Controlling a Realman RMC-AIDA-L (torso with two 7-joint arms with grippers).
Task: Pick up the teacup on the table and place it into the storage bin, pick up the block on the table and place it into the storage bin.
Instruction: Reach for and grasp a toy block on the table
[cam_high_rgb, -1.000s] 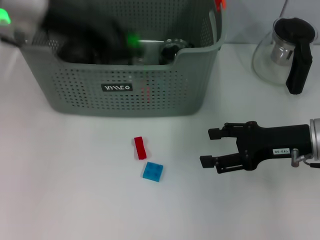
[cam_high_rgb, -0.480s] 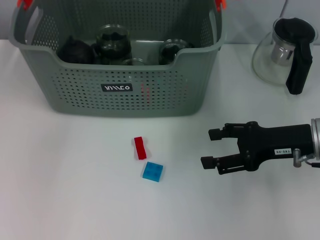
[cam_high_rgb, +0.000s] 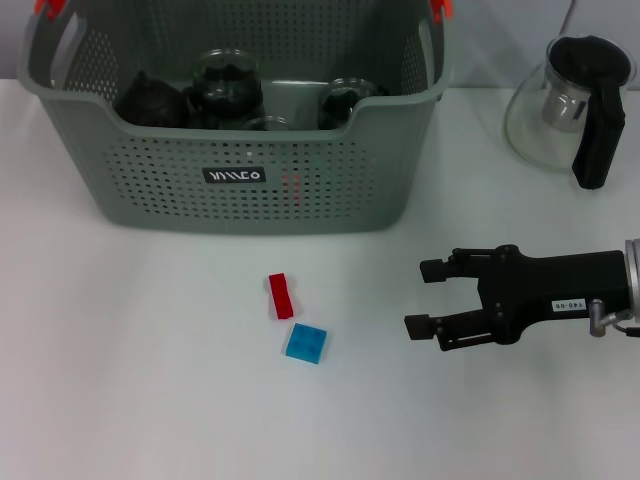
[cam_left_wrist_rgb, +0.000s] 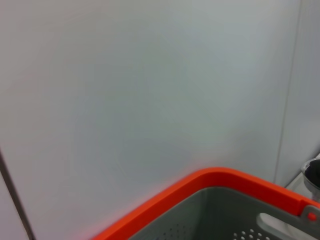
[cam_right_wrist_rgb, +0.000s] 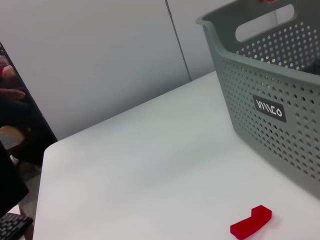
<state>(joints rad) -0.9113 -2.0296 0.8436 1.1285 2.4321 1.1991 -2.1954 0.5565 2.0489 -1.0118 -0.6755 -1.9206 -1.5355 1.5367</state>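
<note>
The grey-green storage bin (cam_high_rgb: 240, 150) stands at the back left of the white table. Several dark glass teacups (cam_high_rgb: 226, 86) sit inside it. A red block (cam_high_rgb: 280, 295) and a blue block (cam_high_rgb: 306, 343) lie on the table in front of the bin. My right gripper (cam_high_rgb: 425, 297) is open and empty, low over the table to the right of the blocks, pointing at them. The right wrist view shows the bin (cam_right_wrist_rgb: 270, 100) and the red block (cam_right_wrist_rgb: 251, 222). My left gripper is out of view; its wrist view shows the bin's orange rim (cam_left_wrist_rgb: 210, 182) and grey side, a wall and part of the teapot.
A glass teapot (cam_high_rgb: 572, 100) with a black handle stands at the back right. No teacup shows on the bare table (cam_high_rgb: 130, 380). In the right wrist view the table edge (cam_right_wrist_rgb: 42, 150) and dark objects beyond it show.
My left arm, blurred over the bin one second ago, has pulled out of the head view, and the cups in the bin now show. My right gripper has barely shifted.
</note>
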